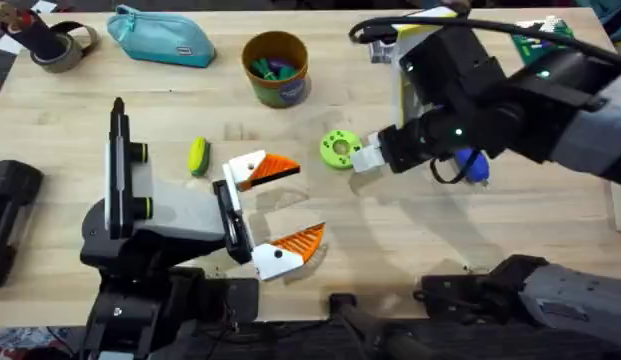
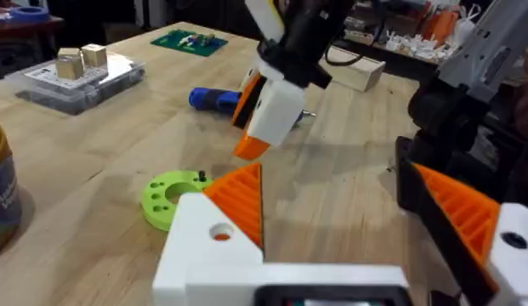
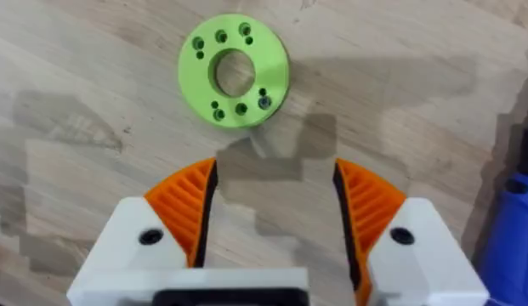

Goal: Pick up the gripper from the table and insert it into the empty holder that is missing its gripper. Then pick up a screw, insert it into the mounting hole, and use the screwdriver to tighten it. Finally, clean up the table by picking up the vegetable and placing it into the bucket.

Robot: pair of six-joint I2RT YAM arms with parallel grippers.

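My right gripper (image 3: 276, 200) hangs open just short of a lime-green disc with holes (image 3: 234, 70), nothing between its orange pads; from above it (image 1: 367, 155) is beside the disc (image 1: 338, 149). A small dark screw (image 3: 264, 102) sits in one hole of the disc. The blue screwdriver (image 1: 474, 166) lies partly under the right arm. My left gripper (image 1: 290, 207) is open and empty, well above the table (image 1: 410, 250). The yellow-green vegetable (image 1: 198, 157) lies to its left. The bucket (image 1: 276, 68) stands at the back. The loose gripper and the holder are out of view.
A teal pouch (image 1: 160, 38) and a tape roll (image 1: 60, 45) lie at the back left. A clear plastic box (image 2: 76, 76) and a green circuit board (image 2: 190, 41) sit at the far right. The lime-green disc lies between the two grippers.
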